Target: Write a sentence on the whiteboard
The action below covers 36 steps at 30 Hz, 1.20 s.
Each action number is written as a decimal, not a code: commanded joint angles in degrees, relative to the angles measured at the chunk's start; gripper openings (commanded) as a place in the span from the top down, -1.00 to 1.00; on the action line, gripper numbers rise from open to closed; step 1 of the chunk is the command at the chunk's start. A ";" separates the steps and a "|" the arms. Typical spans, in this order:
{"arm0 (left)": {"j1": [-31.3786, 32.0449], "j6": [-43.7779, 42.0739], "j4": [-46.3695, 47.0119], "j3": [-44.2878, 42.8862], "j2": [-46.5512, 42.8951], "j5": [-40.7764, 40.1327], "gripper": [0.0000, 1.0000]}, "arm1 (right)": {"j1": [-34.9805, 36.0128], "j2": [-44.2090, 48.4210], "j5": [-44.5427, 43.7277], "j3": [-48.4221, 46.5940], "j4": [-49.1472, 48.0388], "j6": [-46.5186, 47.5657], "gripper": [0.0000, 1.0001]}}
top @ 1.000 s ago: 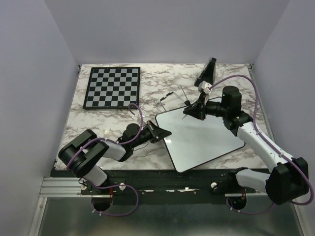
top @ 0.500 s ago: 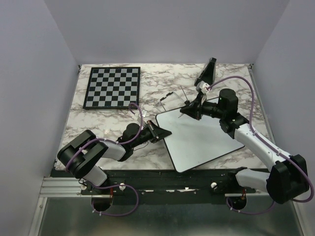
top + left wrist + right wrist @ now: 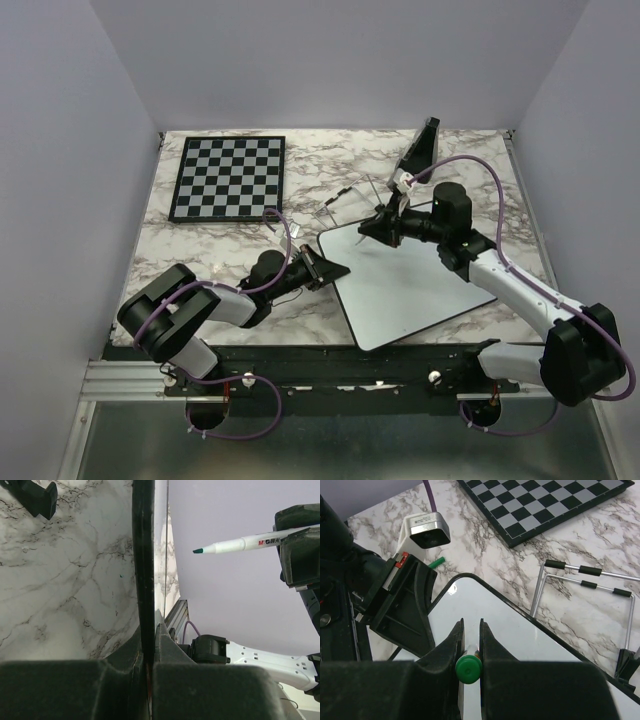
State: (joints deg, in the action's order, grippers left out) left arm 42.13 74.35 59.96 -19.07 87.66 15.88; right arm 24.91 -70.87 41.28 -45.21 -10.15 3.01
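Stretching the right arm [image 3: 510, 285] low over the whiteboard's [image 3: 410, 285] far corner, right gripper [image 3: 469, 630] pinching a green-tipped marker [image 3: 240, 544]. Clamping the left gripper [image 3: 325, 270] on the whiteboard's left rim, left arm [image 3: 225, 305] lying low.

wire stand [image 3: 572, 568] just beyond whiteboard [image 3: 520, 640]

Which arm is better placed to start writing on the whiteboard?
Right. The right gripper is shut on the marker, green tip aimed at the blank whiteboard near its far corner. The left gripper is shut on the board's edge, apparently steadying it, with no marker.
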 commanded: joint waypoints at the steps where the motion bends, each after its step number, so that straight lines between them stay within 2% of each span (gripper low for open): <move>1: 1.03 -4.30 0.94 -0.88 0.50 1.61 1.00 | 1.02 -0.50 -5.31 -0.32 -1.63 -0.19 0.99; 14: 1.20 -3.86 1.47 -0.97 0.93 1.44 1.00 | 1.02 -0.40 -8.76 1.53 0.39 -0.10 0.99; 36: 1.55 -3.24 3.05 -1.41 2.08 1.96 1.00 | 1.99 -3.75 -7.79 0.12 0.22 -1.25 0.99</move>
State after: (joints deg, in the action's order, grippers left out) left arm 42.76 75.26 61.49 -19.27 89.43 15.84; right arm 26.26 -73.63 33.69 -44.31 -10.15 2.13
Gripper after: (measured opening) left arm 0.073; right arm 0.165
